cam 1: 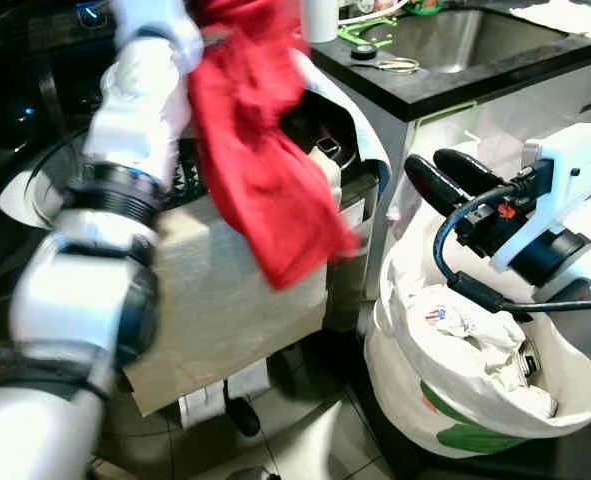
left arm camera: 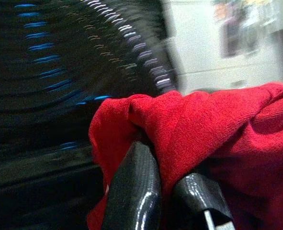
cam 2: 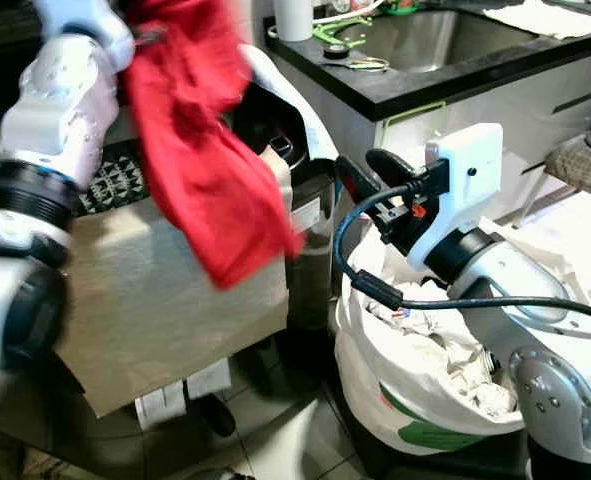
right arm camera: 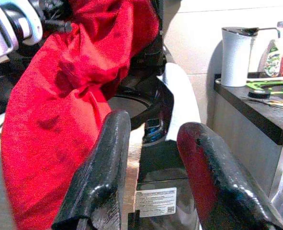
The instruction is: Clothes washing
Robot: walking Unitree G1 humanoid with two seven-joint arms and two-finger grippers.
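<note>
**Red cloth raised over washer; right arm idle above bag**

Left wrist view: left gripper [left arm camera: 167, 191] fingers clamped on the red cloth [cam 1: 260, 150], dark washer control panel behind, blurred. Head views: cloth hangs at 12 o'clock, draping over a beige panel [cam 1: 225, 300]. White laundry bag [cam 1: 475, 380] at 4 o'clock; sink [cam 1: 465, 40] at 1 o'clock. Right gripper [right arm camera: 155, 163] above the bag, jaws wide apart, holding nothing.

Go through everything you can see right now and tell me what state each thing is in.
Left gripper: shut on the red cloth, raised.
Red cloth: hanging free, lifted.
Right gripper: open, holding nothing.
White laundry bag: open, with crumpled white laundry inside.
Sink: no water visible.
</note>
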